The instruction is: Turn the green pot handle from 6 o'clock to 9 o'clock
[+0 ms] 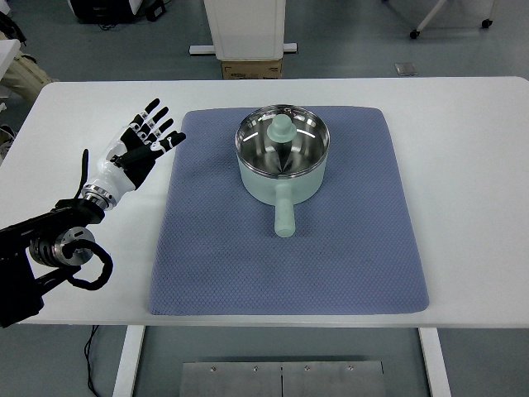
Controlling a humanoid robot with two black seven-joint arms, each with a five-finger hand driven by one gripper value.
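A white table (74, 107) fills most of the frame, with grey floor, a pale cabinet base and a cardboard box (251, 69) beyond its far edge at the top. A blue-grey quilted mat (248, 265) covers the middle of the table.

The green pot (282, 157) sits on the upper centre of the mat, covered by a clear glass lid with a steel rim and a pale green knob. Its handle (283, 215) points straight down the frame, toward the lower edge.

The left hand (139, 147) hovers over bare table at the left, just beside the mat's left edge and well apart from the pot, fingers spread and holding nothing. The right arm is not in view.

The pot looks rigid and fairly light, with a smooth enamel shell that fingers could slip on. The handle is the sensible place to take hold: a stiff, rounded bar that gives leverage near its free end. The mat's textured cloth will probably grip the base, so a push on the handle may drag or tip the pot rather than spin it cleanly; the loose lid on top could rattle.

There is open room. The mat lies bare to the left of and below the pot, so the handle can sweep toward the frame's left without meeting anything, and every table edge is well away.
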